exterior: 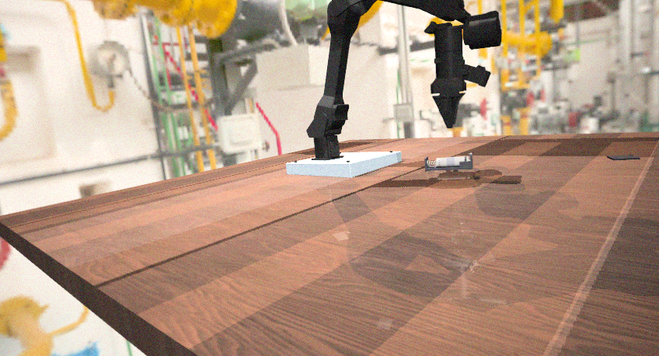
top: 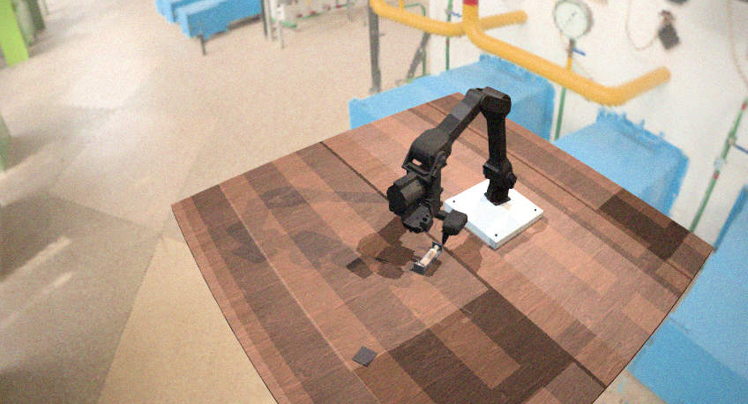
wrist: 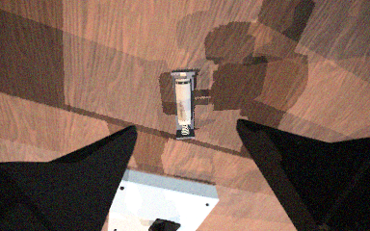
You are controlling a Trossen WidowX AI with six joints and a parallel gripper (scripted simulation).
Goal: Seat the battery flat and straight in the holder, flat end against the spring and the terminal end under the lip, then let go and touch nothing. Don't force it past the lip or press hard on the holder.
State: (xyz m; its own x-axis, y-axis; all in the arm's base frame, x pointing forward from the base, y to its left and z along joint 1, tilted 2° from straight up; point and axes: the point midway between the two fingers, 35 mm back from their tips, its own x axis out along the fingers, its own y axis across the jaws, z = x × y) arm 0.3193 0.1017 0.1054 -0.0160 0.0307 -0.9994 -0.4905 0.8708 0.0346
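Claw (top: 445, 243) (exterior: 450, 126) (wrist: 187, 127) spread and holding nothing above the battery (top: 430, 254) (exterior: 451, 162) (wrist: 183, 101) in its holder (top: 421, 268) (exterior: 451, 169) (wrist: 185, 138).

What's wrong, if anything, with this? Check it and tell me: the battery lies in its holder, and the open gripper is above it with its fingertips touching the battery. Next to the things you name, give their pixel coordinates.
The touching is wrong: the exterior view shows the fingertips well above the battery (top: 431, 255) (exterior: 451, 162) (wrist: 183, 102). The rest stands.

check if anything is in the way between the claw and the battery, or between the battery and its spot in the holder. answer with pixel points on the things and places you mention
Nothing visible stands between the open claw (exterior: 449, 125) (wrist: 187, 126) and the battery (top: 430, 255) (exterior: 451, 162) (wrist: 183, 102) below it. The battery already lies in the holder (top: 420, 268) (exterior: 449, 169) (wrist: 185, 138), with nothing visible wedged between them.
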